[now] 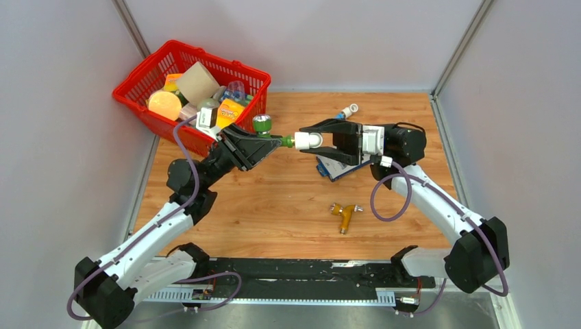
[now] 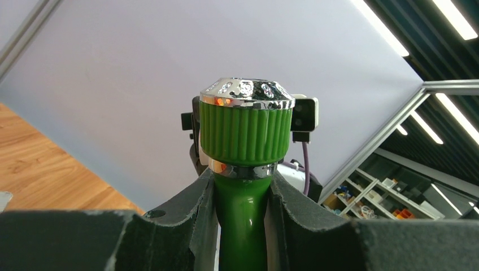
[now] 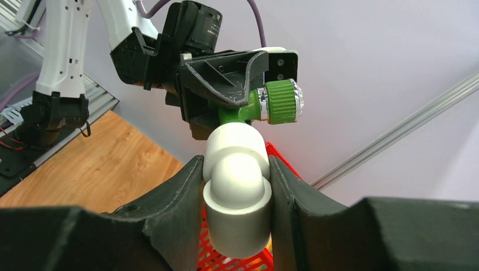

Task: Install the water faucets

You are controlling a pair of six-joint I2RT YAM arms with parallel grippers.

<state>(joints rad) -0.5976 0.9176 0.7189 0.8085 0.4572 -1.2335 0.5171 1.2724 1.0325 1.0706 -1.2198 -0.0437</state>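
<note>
Top external view shows you both arms raised over the wooden table (image 1: 274,205), meeting tip to tip. Your left gripper (image 1: 273,142) is pinched narrow on the body of the green faucet (image 1: 261,124), with the ribbed knob standing clear of the fingers. Your right gripper (image 1: 306,140) clamps the white elbow fitting (image 1: 312,140), whose end touches the faucet's stem; you cannot tell how far it is seated. An orange-yellow faucet (image 1: 344,214) lies on the table, well apart.
</note>
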